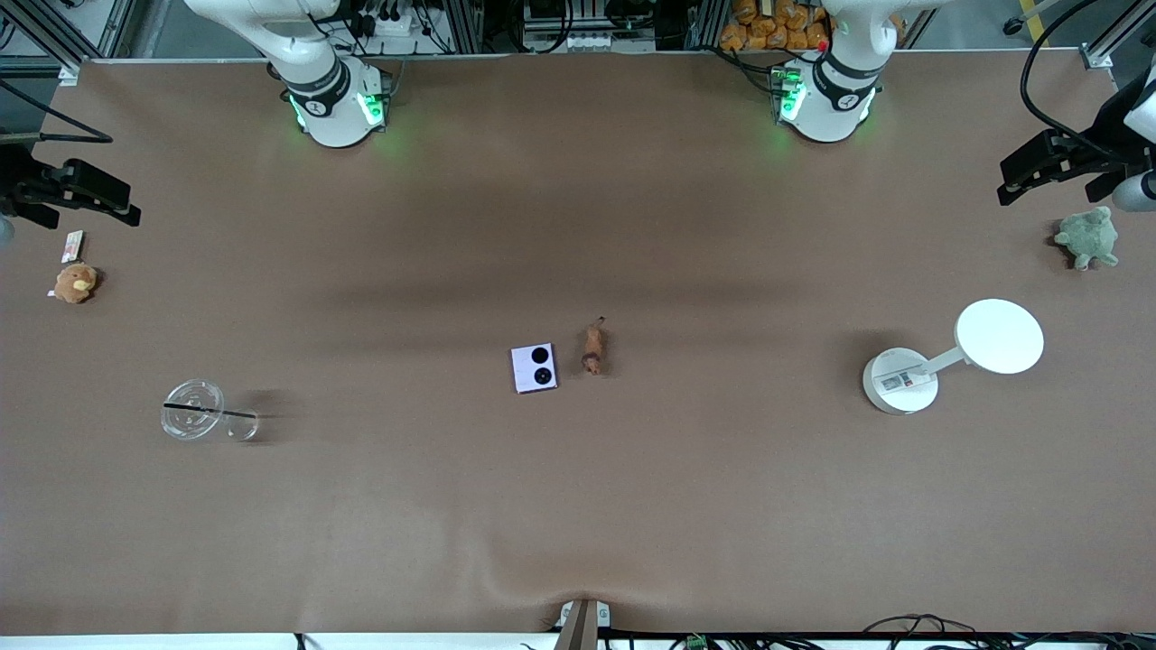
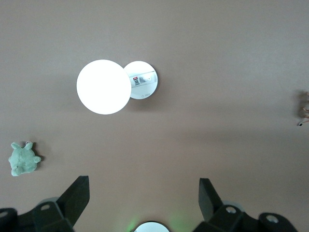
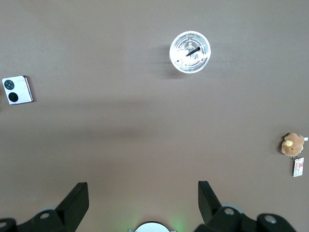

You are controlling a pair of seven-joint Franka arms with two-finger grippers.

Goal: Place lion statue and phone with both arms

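Observation:
The phone, pale lilac with two black circles, lies flat at the middle of the table. The lion statue, tiny and orange-brown, lies beside it, toward the left arm's end. The phone also shows in the right wrist view, and the lion shows at the edge of the left wrist view. My left gripper is open and empty, high over the table in front of its base. My right gripper is open and empty, high in front of its own base. Both hands show in the front view.
A white stand with a round disc and a green plush turtle are at the left arm's end. A clear lidded cup with a straw and a brown plush toy are at the right arm's end. My black grippers overhang both ends.

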